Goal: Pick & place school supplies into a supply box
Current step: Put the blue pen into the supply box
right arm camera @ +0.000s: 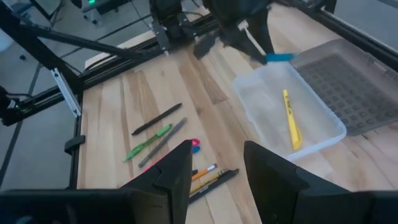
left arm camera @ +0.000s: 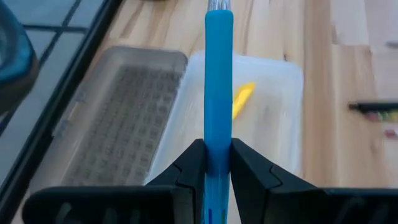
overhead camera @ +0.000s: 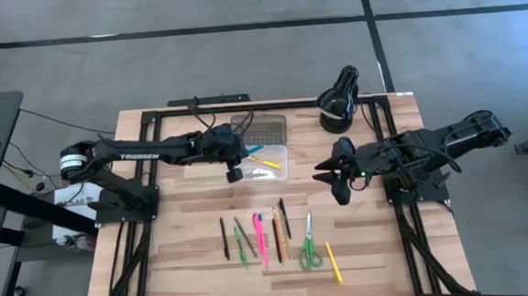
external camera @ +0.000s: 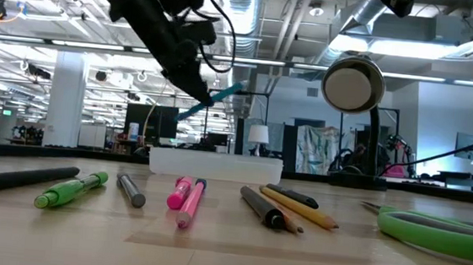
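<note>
one blue pen (left arm camera: pixel 219 81) pinched in the left gripper (left arm camera: pixel 217 163) over the box (left arm camera: pixel 273 93) — released tilted, it may bounce out; right gripper (right arm camera: pixel 217 165) open

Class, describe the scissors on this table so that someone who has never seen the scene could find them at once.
Start at the wooden table and find the row of pens and pencils lying along its near half. Towards the right end of that row, between a dark pen and a yellow pen, lie the scissors. They alone have looped green handles.
</note>
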Robot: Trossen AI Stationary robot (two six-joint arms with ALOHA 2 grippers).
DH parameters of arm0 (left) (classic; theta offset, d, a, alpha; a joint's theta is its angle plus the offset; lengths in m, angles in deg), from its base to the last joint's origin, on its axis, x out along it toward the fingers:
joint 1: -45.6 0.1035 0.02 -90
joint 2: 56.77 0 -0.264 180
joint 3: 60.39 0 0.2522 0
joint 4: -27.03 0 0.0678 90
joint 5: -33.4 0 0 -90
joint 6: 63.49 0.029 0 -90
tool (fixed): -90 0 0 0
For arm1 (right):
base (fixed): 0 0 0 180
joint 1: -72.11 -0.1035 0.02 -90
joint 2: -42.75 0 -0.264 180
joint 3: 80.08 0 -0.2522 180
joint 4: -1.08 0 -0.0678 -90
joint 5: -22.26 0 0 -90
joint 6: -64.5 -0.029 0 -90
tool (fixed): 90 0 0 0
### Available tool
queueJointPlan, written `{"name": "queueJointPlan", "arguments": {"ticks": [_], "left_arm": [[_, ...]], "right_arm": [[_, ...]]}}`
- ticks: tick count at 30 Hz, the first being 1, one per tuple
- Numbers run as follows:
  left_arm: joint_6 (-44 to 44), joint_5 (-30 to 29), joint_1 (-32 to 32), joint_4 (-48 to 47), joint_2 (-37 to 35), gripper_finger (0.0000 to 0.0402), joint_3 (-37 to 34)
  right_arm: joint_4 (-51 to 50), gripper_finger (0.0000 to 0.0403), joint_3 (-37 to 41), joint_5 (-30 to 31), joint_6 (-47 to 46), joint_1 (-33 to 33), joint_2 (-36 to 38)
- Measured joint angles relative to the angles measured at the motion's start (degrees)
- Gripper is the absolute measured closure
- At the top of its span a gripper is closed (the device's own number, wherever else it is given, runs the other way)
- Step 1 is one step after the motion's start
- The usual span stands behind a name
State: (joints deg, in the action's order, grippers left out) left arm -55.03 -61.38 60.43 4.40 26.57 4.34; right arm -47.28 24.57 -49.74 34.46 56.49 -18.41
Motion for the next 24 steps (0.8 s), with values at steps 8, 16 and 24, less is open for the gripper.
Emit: {"name": "queueJointPlan", "arguments": {"ticks": [8, 16, 24], "left_arm": [[2.76, 2.87, 0.91, -0.28, 6.3, 0.0349, 2.07], [6.06, 4.98, 0.39, -2.56, 14.78, 0.0349, 8.65], [13.68, 2.44, 0.39, -11.28, 20.46, 0.0336, 15.75]], "right_arm": [[0.82, 0.0265, 0.02, 0.15, 0.0, 0.0, 0.0], [0.77, 0.0265, 0.02, 0.05, -1.82, -0.19, 0.0], [0.73, 0.0265, 0.02, 0.12, -2.58, -1.88, 0.0]]}}
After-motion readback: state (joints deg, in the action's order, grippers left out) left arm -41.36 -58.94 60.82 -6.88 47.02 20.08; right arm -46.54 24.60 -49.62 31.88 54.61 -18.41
